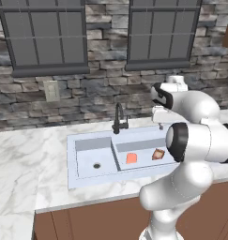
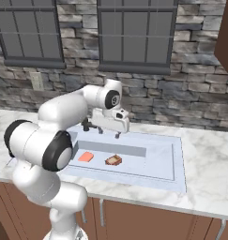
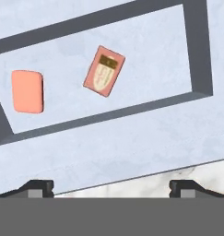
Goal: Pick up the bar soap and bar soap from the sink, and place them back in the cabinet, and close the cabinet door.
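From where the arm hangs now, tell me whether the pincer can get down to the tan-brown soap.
Probably yes. The pincer hangs open above the sink's front rim, and the tan-brown soap lies flat in the right basin with nothing over it. The orange soap lies apart from it, leaving room for the fingers.

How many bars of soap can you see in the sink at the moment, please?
2. The orange bar soap and the tan-brown bar soap both lie apart on the floor of the right basin of the sink. The arm covers part of the sink, so more could be hidden.
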Robot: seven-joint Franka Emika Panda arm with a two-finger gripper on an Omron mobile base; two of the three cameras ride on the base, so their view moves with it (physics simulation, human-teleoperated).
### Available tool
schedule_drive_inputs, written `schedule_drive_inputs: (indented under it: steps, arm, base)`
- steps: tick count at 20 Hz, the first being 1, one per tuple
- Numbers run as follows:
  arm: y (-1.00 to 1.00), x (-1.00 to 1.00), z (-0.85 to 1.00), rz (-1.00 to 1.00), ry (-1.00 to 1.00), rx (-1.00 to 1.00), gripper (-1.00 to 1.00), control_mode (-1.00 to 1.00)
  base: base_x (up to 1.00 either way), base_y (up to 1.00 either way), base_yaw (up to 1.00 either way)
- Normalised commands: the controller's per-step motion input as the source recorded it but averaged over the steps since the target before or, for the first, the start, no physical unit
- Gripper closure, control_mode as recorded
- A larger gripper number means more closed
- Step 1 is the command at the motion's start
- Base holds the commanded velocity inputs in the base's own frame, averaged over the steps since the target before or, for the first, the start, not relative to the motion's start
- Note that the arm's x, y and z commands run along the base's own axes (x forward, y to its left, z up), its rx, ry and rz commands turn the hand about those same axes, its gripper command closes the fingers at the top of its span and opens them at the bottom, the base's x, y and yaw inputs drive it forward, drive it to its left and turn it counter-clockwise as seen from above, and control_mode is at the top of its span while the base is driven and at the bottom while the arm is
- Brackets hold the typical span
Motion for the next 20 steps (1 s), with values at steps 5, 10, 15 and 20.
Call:
schedule_drive_inputs:
  steps: [5, 10, 15, 20]
  arm:
    - [0.0, 0.18, -0.37, -0.03, 0.0, -0.02, -1.0, -1.0]
    - [0.0, 0.11, -0.29, -0.03, 0.0, 0.0, -1.0, -1.0]
    - [0.0, 0.16, -0.24, -0.03, 0.0, 0.0, -1.0, -1.0]
    - [0.0, 0.17, -0.23, -0.01, 0.0, 0.0, -1.0, -1.0]
  base:
    - [0.0, 0.0, 0.0]
    - [0.0, 0.0, 0.0]
    - [0.0, 0.0, 0.0]
    - [0.0, 0.0, 0.0]
